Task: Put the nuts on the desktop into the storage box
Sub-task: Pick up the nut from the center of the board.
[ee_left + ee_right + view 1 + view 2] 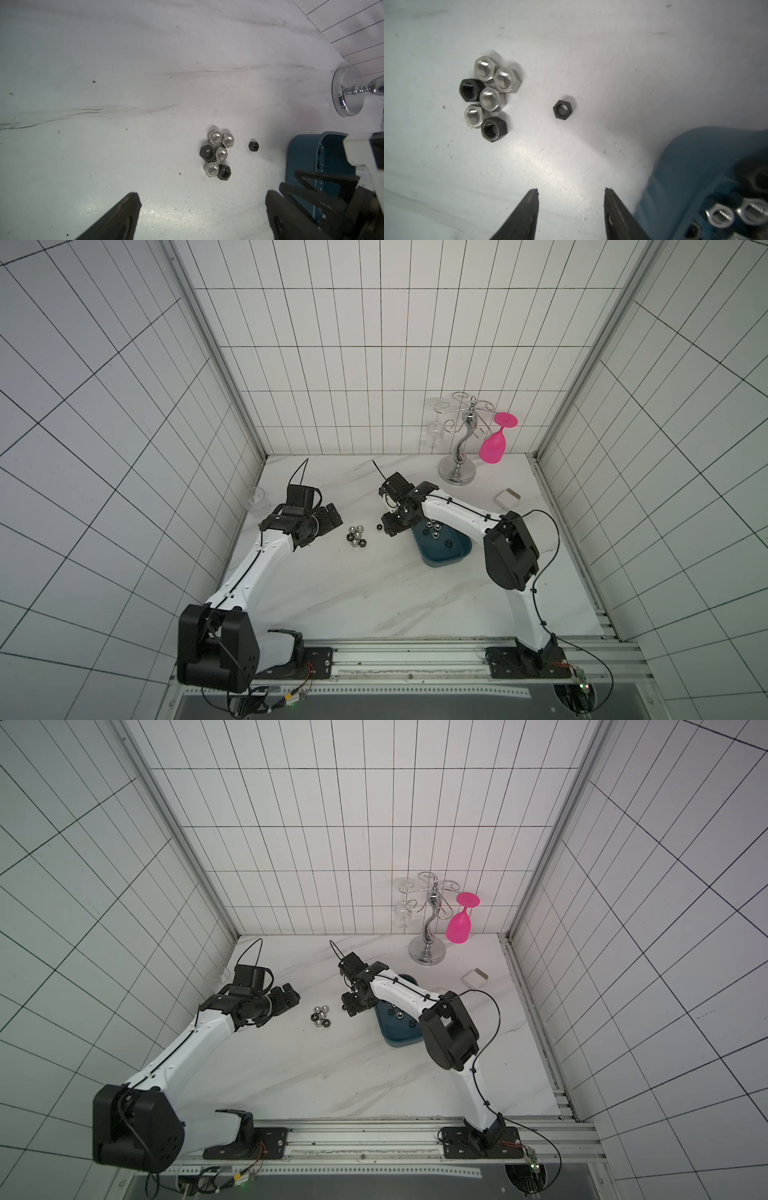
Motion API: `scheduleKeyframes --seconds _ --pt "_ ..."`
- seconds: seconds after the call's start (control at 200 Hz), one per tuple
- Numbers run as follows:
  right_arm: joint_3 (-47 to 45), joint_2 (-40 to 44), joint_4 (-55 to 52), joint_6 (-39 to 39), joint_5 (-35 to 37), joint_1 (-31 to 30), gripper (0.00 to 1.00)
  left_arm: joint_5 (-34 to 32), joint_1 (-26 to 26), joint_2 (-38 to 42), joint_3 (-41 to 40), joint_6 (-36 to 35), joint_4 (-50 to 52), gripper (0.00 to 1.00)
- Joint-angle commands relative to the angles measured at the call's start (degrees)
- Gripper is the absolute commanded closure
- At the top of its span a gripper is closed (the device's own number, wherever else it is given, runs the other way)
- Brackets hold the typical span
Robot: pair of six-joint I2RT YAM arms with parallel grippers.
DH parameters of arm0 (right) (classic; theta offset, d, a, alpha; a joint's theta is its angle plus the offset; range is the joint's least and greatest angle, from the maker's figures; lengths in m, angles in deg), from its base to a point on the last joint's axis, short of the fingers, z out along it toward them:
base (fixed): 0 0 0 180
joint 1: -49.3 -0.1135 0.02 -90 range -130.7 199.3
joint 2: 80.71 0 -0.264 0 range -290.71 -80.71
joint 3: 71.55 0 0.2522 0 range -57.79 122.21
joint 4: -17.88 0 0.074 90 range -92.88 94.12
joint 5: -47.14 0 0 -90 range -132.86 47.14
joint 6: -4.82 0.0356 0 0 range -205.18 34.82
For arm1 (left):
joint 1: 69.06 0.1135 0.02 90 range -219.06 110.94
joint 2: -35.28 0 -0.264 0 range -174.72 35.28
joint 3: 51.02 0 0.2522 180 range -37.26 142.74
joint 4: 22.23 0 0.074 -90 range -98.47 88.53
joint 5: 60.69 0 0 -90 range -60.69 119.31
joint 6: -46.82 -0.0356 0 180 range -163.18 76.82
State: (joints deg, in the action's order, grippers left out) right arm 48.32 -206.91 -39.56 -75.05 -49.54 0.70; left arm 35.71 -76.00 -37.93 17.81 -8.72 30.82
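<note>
The desktop (374, 593) carries 7 nuts: 4 silver nuts (489, 98) and 3 black nuts (469, 90), 1 of them smaller. The 1 storage box (440, 562), partly hidden, shows at least 4 more. Also 1 chrome rack (457, 472), 1 pink glass (492, 448), 1 clear glass (434, 429), 1 clear cup (254, 499) and 1 white block (508, 497).

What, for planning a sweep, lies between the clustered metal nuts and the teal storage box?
One small black hexagonal nut, alone on bare white desktop; both wrist views show it.

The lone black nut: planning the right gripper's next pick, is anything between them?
Nothing visible. Only bare desktop lies between the right gripper and the lone black nut; the six-nut cluster sits apart.
</note>
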Motion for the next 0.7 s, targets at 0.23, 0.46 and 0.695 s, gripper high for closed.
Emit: scheduleKeyframes --seconds 0.23,0.46,0.695 --pt "16.6 -11.8 -6.5 0.5 2.3 -0.3 0.46 -1.8 2.5 3.4 0.9 -2.3 3.4 0.02" --pt "21.5 -16.4 -8.4 -0.6 3.0 -1.3 0.46 -1.5 3.1 3.7 0.5 -2.9 3.9 0.02" --pt "22.8 -18.7 -9.1 -1.2 3.6 -2.1 0.52 -1.2 3.7 3.6 0.1 -3.5 4.1 0.02"
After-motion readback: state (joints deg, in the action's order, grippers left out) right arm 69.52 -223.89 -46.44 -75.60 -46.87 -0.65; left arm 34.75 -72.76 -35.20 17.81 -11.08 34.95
